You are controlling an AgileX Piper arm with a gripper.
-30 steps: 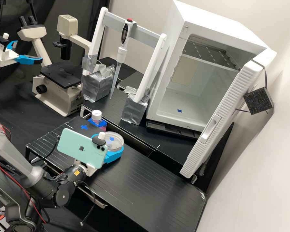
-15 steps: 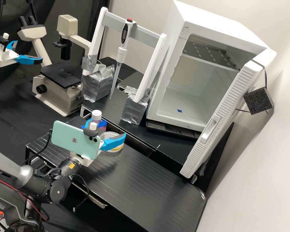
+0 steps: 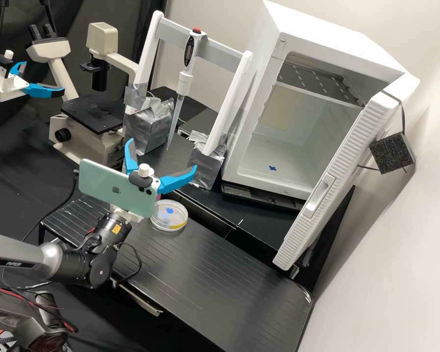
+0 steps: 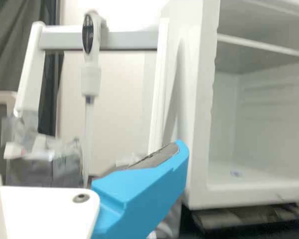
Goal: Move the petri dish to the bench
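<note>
You have the petri dish point(image 3: 169, 220) on the black surface point(image 3: 230, 274), near its far edge. It rests flat, probably so that its full base carries it and nothing inside can run to one side. A blue mark point(image 3: 169, 210) shows through the clear dish, and perhaps this mark tells you the place intended for it. Your jaws are spread wide, raised and apart from the dish, I think to leave its rim free. The dish is round, so it has no long axis; its circular face points upward, and a yellow patch point(image 3: 179, 226) at the rim faces the camera's side. I judge the placing as done; only be careful not to knock the rim.
</note>
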